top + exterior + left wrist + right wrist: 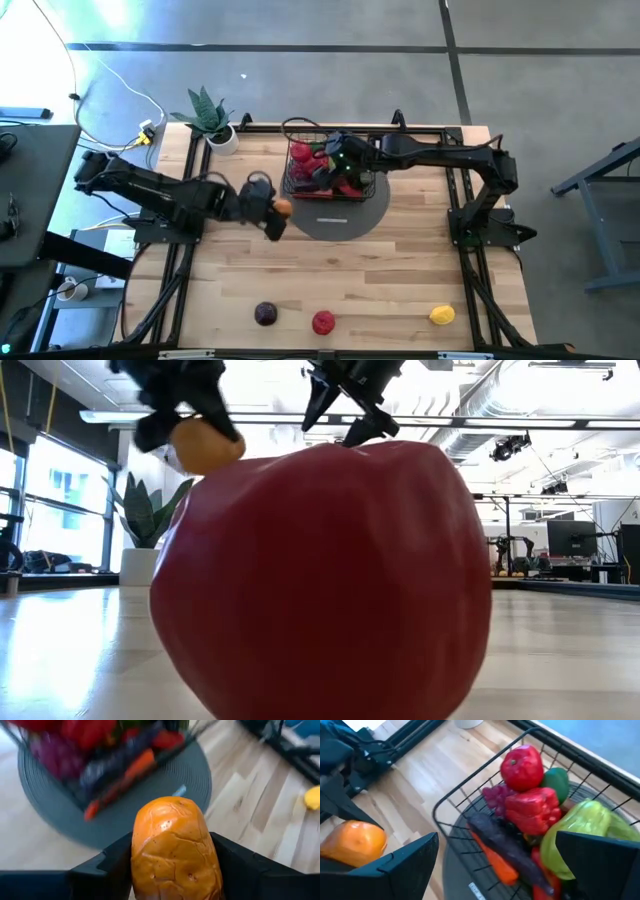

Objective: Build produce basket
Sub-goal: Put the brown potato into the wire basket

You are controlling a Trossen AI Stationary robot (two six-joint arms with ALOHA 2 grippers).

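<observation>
The black wire basket point(300, 182) stands on a grey round disc point(345, 222) at the table's far middle. It holds a red apple point(522, 767), a red pepper point(532, 810), a green pepper point(580, 827), purple grapes point(494, 797), a dark aubergine point(502, 844) and a carrot point(496, 862). My left gripper point(277, 212) hangs just left of the disc, shut on an orange oval fruit point(175, 850). Over the basket, my right gripper point(500, 865) is open with nothing between its fingers. My left gripper pinches the orange fruit by its two long sides point(141, 857) between its two fingers. The fingers slant down from the table's left and point toward the basket. The fruit is lifted clear of the table point(205, 445), and its rounded end sticks out past the fingertips.
Three loose pieces lie near the front edge: a purple one point(265, 313), a red one point(323, 322) that fills the low view point(320, 580), and a yellow one point(441, 316). A potted plant point(212, 118) stands at the far left corner.
</observation>
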